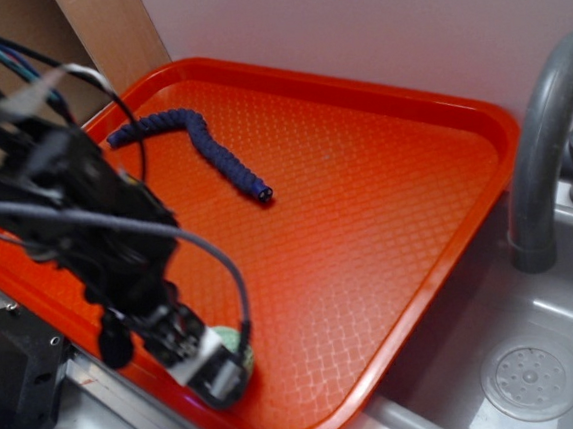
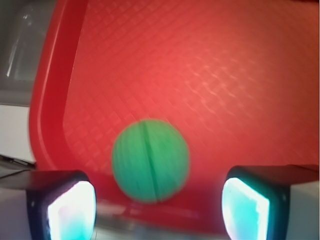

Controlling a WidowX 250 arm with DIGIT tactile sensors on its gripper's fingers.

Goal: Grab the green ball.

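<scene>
The green ball (image 2: 150, 160) lies on the orange tray (image 2: 225, 75) near its front rim. In the wrist view it is blurred and sits between and just ahead of my two fingers, touching neither. In the exterior view only a sliver of the ball (image 1: 240, 345) shows behind my gripper (image 1: 212, 367), which hangs low over the tray's near edge. My gripper (image 2: 158, 210) is open, with a wide gap between the pads (image 2: 70, 212).
A dark blue braided rope (image 1: 200, 147) lies at the back left of the tray (image 1: 387, 216). A grey faucet (image 1: 546, 142) and sink with drain (image 1: 532, 379) stand to the right. A white wall rises behind.
</scene>
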